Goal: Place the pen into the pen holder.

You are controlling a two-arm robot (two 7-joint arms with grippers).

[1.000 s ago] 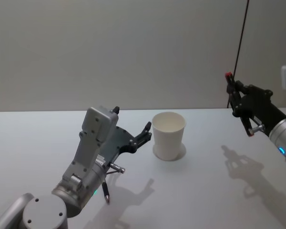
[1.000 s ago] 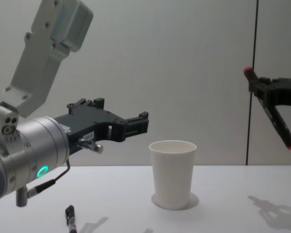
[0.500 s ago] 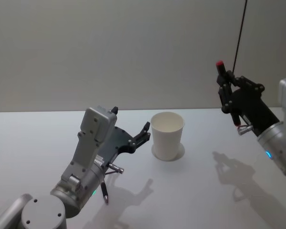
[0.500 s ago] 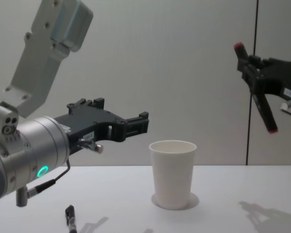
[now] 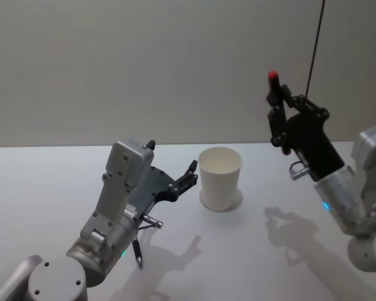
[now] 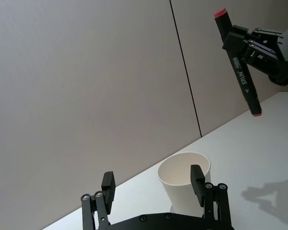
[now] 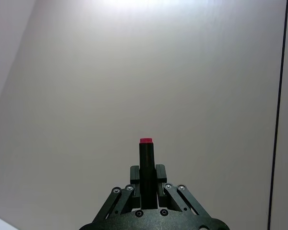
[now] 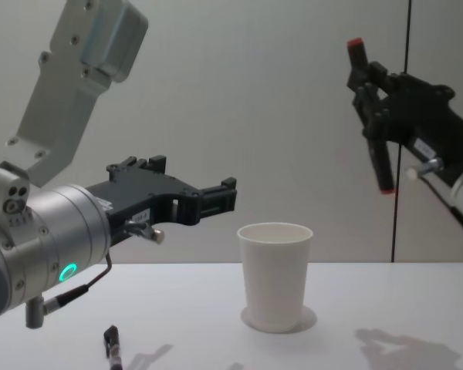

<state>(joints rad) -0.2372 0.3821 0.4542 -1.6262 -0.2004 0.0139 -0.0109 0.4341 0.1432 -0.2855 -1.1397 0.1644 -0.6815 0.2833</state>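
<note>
Pen (image 6: 244, 80), clamped in right gripper (image 8: 369, 96), has moved nearer the pen holder (image 8: 275, 274); left gripper (image 6: 152, 184) hangs spread wide.

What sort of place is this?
Probably a robot test bench: plain white table, blank grey wall panels, a white paper cup between the open left gripper and the right gripper holding a red-capped marker aloft.

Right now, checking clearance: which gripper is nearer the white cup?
Left. The left gripper is close beside the cup; the right gripper, holding the pen, is raised to its right.
</note>
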